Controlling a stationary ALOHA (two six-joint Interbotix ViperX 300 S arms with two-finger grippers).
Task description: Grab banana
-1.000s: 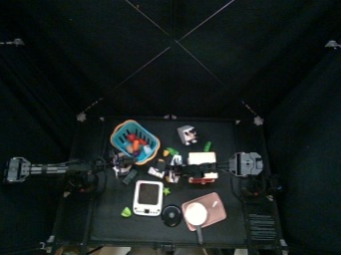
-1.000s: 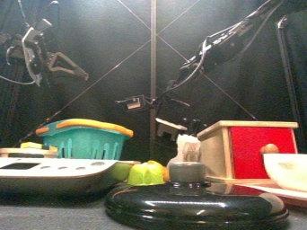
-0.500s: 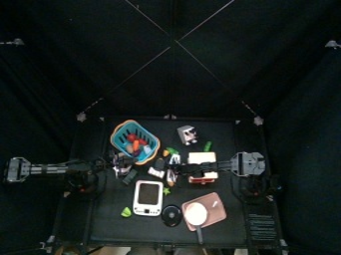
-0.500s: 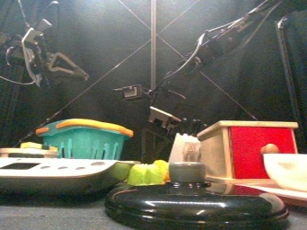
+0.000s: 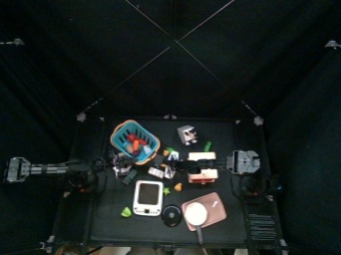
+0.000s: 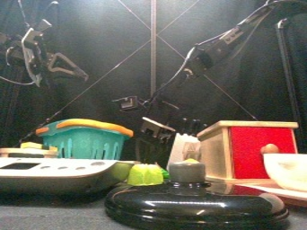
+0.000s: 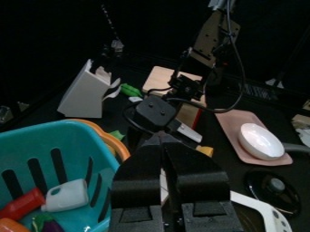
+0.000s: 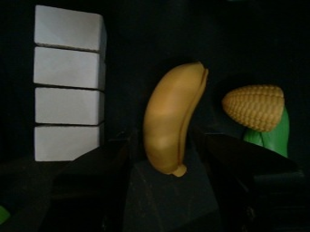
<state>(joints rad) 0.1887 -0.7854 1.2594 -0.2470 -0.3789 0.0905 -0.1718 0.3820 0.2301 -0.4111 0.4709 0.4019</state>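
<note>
The other arm's claw (image 7: 155, 116) hovers, seemingly open, beyond a teal basket (image 7: 54, 168).

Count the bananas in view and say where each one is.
1: the banana lies on the black table straight ahead of the open right gripper, beside the corn. Clutter might hide others.

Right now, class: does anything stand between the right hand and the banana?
Nothing visible does. In the right wrist view the banana lies bare just beyond the open right hand; the corn cob and white blocks sit beside it.
</note>
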